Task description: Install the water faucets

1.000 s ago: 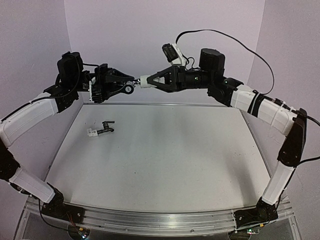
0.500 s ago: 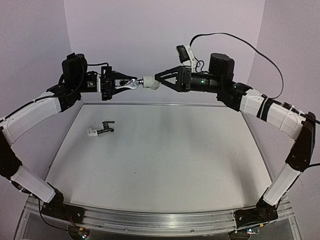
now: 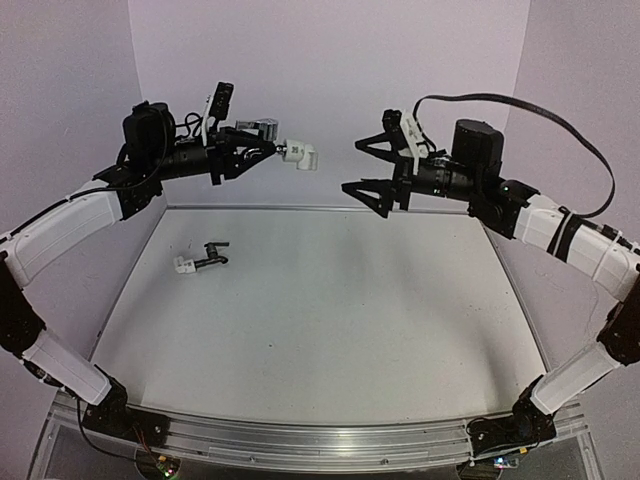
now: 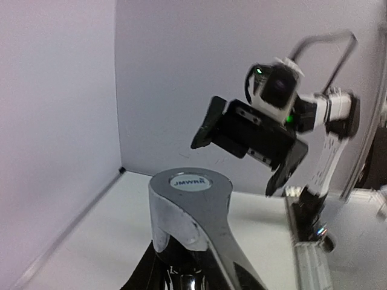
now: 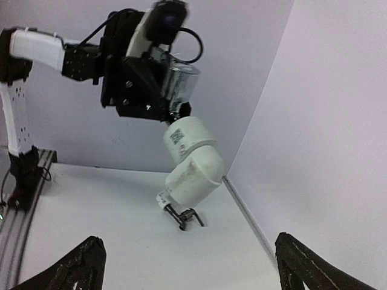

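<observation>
My left gripper (image 3: 255,142) is raised near the back wall, shut on the shiny silver water faucet (image 3: 264,128). A white plastic fitting (image 3: 300,153) sits on the faucet's end and points right. The left wrist view shows the faucet's lever handle (image 4: 190,205) close up between my dark fingers (image 4: 142,272). My right gripper (image 3: 357,166) hangs open a short way right of the fitting, with nothing in it. Its wrist view shows the fitting (image 5: 190,163) ahead of its wide-spread fingertips (image 5: 84,260). The dark water faucet (image 3: 210,255) lies on the table at the back left.
A small white fitting (image 3: 185,265) is on the dark faucet's left end. The white table (image 3: 330,330) has walls behind and on both sides. A metal rail (image 3: 300,440) with both arm bases runs along the near edge.
The right gripper opened, let go of the white fitting and drew back to the right. The left gripper turned and rose slightly, still holding the silver faucet with the fitting on it.
</observation>
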